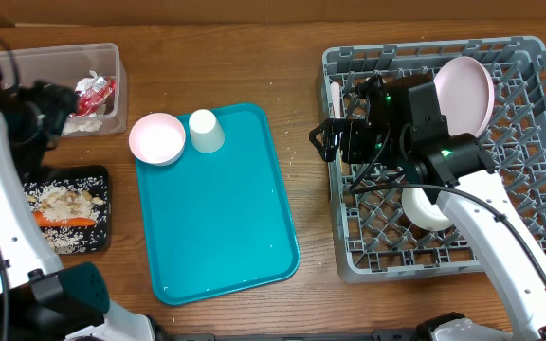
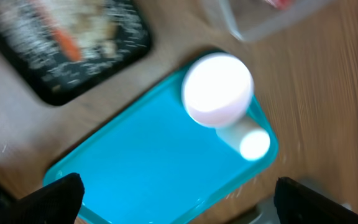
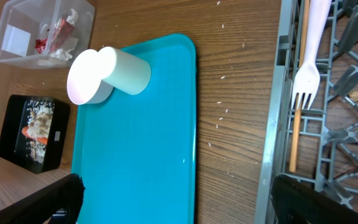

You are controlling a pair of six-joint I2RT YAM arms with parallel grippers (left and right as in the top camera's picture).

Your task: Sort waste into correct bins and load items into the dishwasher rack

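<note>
Brown wooden worktop [image 1: 301, 57], seen from overhead and from both wrists. We list:

- Large square grey-blue plastic lattice rack [image 1: 415, 268], on the right of the worktop. In it: a large pale pink round plate [image 1: 469, 93] standing on edge near the far wall; a small pale bowl [image 1: 425, 210] partly under the right arm; a cream plastic fork [image 3: 307, 68] lying along the left wall beside a thin wooden stick [image 3: 296, 124].
- Clear plastic rectangular tub [image 1: 41, 66], far left, holding a small red shiny wrapper [image 1: 94, 91] and crumpled white paper napkins [image 1: 85, 120].
- Shallow black rectangular tray [image 1: 105, 189], nearer than the tub, holding beige rice-like scraps [image 1: 64, 201] and an orange carrot [image 1: 64, 221].
- Teal rectangular serving tray [image 1: 221, 218], between bins and rack. A second small pale bowl [image 1: 156, 138] overlaps its far left corner, with a small white cup [image 1: 206, 131] just beside it.
- Left end effector [image 2: 179, 202], near the tub: fingers spread wide, empty.
- Right end effector [image 3: 185, 202], at the rack's left wall: fingers spread wide, empty.
</note>
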